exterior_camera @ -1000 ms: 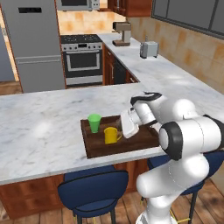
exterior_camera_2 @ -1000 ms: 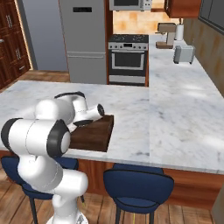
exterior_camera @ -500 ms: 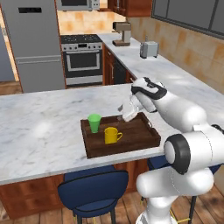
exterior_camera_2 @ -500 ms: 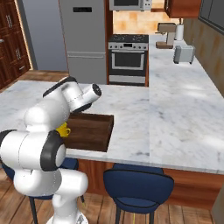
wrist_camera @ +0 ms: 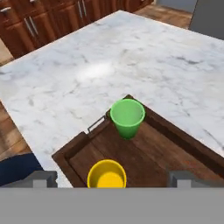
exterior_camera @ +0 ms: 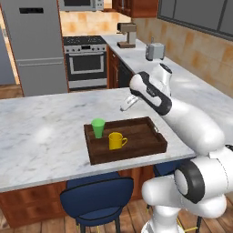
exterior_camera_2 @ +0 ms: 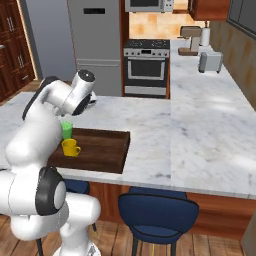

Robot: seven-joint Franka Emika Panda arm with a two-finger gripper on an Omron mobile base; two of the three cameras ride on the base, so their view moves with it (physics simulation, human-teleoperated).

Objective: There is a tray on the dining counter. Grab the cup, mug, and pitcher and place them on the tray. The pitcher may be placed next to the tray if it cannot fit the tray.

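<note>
Tray (exterior_camera: 136,139) sits near the front edge of the marble tabletop (exterior_camera: 41,132), long side along the edge. Cup (exterior_camera: 98,128) stands upright at the tray's left end, toward the back corner. Mug (exterior_camera: 116,141) stands just beside it, nearer the front, handle pointing right in the left base view. The two are close but apart. Right half of the tray is bare wood.

Claw (exterior_camera: 127,103) hangs above the tabletop behind the tray, clear of both vessels, holding nothing; jaws spread wide, the two tips far apart at the bottom of the hand view.

Around: blue stools (exterior_camera: 98,193) tucked under the front edge. Beyond the tabletop, a steel fridge (exterior_camera: 36,45), an oven range (exterior_camera: 86,61), and on the side counter a toaster (exterior_camera: 155,51) and a coffee maker (exterior_camera: 127,34).

In the right base view the arm's upper link covers the tray's left end and part of the cup (exterior_camera_2: 67,130); the mug (exterior_camera_2: 70,147) shows just past it. In the hand view the mug (wrist_camera: 107,174) is cut off at the bottom, and the tray's (wrist_camera: 183,144) far end runs out of frame.
</note>
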